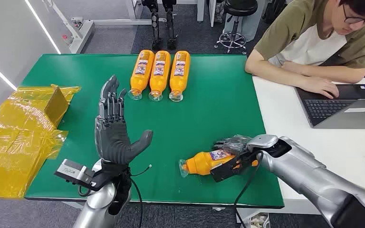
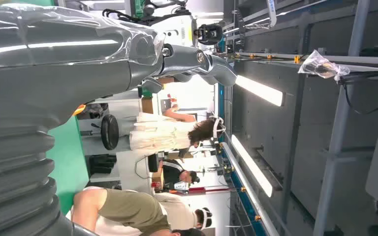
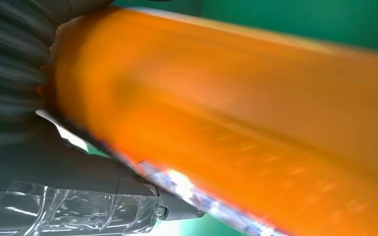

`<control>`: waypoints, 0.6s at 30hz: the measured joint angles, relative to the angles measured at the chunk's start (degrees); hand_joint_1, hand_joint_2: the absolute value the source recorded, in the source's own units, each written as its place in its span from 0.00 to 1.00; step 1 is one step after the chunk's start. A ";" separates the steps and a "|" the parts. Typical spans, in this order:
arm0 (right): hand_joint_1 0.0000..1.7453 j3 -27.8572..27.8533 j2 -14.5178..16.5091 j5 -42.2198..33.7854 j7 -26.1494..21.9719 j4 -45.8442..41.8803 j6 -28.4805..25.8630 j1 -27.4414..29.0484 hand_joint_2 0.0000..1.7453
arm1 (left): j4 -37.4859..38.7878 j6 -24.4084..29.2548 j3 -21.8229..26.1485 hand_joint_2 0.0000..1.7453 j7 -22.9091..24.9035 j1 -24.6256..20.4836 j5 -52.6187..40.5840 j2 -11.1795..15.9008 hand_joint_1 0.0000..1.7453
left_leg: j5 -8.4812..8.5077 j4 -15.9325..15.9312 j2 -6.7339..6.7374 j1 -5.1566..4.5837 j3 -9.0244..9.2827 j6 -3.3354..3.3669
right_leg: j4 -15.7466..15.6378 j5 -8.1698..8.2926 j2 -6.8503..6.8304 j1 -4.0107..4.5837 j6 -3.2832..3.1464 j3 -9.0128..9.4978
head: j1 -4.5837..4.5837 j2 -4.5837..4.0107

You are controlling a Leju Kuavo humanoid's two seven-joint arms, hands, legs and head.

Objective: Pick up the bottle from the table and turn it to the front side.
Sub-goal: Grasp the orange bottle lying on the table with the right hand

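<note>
An orange bottle (image 1: 204, 162) with a clear cap lies on its side near the front edge of the green table (image 1: 218, 109), cap pointing left. My right hand (image 1: 233, 145) wraps over its label end and grips it; the right wrist view has the orange bottle (image 3: 236, 113) pressed close against that hand (image 3: 15, 73). My left hand (image 1: 114, 128) is raised upright over the front left of the table, fingers spread and holding nothing; the same hand (image 2: 54, 73) looms large in the left wrist view.
Three more orange bottles (image 1: 159, 73) lie side by side at the table's far edge. Yellow film and a box (image 1: 28, 123) cover the left end. A person (image 1: 313, 42) sits at a white desk on the right, working on a laptop (image 1: 342, 107).
</note>
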 joint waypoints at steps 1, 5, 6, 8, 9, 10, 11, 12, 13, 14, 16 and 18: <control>0.00 0.13 -0.07 0.14 0.25 0.00 -0.10 -0.02 1.00 | -0.03 0.00 0.00 1.00 0.07 0.00 0.00 0.00 0.00 | 0.00 0.00 0.00 0.00 0.01 0.00 | 0.00 0.00 0.00 0.00 0.00 0.01 | 0.00 0.00; 0.00 0.97 -0.44 0.70 1.15 0.00 -0.50 -0.21 1.00 | -0.17 0.01 0.00 1.00 0.37 0.01 -0.01 0.00 0.00 | 0.00 0.01 0.01 0.00 0.07 0.00 | 0.00 0.00 0.01 0.00 0.00 0.08 | -0.01 0.00; 0.00 1.14 -0.51 0.76 1.22 0.00 -0.53 -0.27 1.00 | -0.18 0.01 0.00 1.00 0.36 0.01 -0.01 0.00 0.00 | 0.00 0.01 0.01 0.00 0.08 0.00 | -0.01 0.00 0.01 0.00 0.01 0.09 | -0.01 0.00; 0.00 1.38 -0.65 0.84 1.37 0.00 -0.56 -0.36 1.00 | -0.19 0.01 0.00 1.00 0.36 0.01 -0.01 0.00 0.00 | 0.00 0.02 0.01 0.00 0.09 0.01 | -0.01 0.01 0.01 0.00 0.02 0.11 | -0.01 0.00; 0.00 1.45 -0.70 0.89 1.49 0.00 -0.59 -0.39 1.00 | -0.20 0.01 0.00 1.00 0.36 0.01 -0.02 0.00 0.00 | 0.01 0.03 0.01 0.00 0.09 0.01 | -0.01 0.02 0.01 0.00 0.03 0.12 | -0.01 0.00; 0.00 1.50 -0.73 0.93 1.61 0.00 -0.62 -0.40 1.00 | -0.20 0.01 0.00 1.00 0.36 0.01 -0.02 0.00 0.00 | 0.01 0.04 0.01 0.00 0.09 0.02 | -0.01 0.02 0.01 0.00 0.03 0.12 | -0.01 0.00; 0.00 1.53 -0.74 0.98 1.71 0.00 -0.66 -0.41 1.00 | -0.20 0.01 0.00 1.00 0.36 0.01 -0.02 0.00 0.00 | 0.02 0.04 0.01 0.00 0.10 0.03 | -0.01 0.03 0.01 0.00 0.04 0.12 | -0.01 0.00; 0.00 1.53 -0.74 0.99 1.75 0.00 -0.67 -0.41 1.00 | -0.20 0.01 0.00 1.00 0.36 0.01 -0.02 0.00 0.00 | 0.02 0.04 0.01 0.00 0.10 0.03 | -0.01 0.03 0.01 0.00 0.04 0.12 | -0.01 0.00; 0.00 1.53 -0.74 0.99 1.75 0.00 -0.67 -0.41 1.00 | -0.20 0.01 0.00 1.00 0.36 0.01 -0.02 0.00 0.00 | 0.02 0.04 0.01 0.00 0.10 0.03 | -0.01 0.03 0.01 0.00 0.04 0.12 | -0.01 0.00; 0.00 1.53 -0.74 0.99 1.75 0.00 -0.67 -0.41 1.00 | -0.20 0.01 0.00 1.00 0.36 0.01 -0.02 0.00 0.00 | 0.02 0.04 0.01 0.00 0.10 0.03 | -0.01 0.03 0.01 0.00 0.04 0.12 | -0.01 0.00; 0.00 1.53 -0.74 0.99 1.75 0.00 -0.67 -0.41 1.00 | -0.20 0.01 0.00 1.00 0.36 0.01 -0.02 0.00 0.00 | 0.02 0.04 0.01 0.00 0.10 0.03 | -0.01 0.03 0.01 0.00 0.04 0.12 | -0.01 0.00; 0.26 1.59 -0.78 1.21 2.18 0.00 -0.86 -0.39 1.00 | -0.20 0.02 0.00 1.00 0.37 0.01 -0.02 0.00 0.00 | 0.02 0.04 0.01 0.00 0.10 0.04 | -0.01 0.03 0.01 0.00 0.05 0.12 | -0.01 0.00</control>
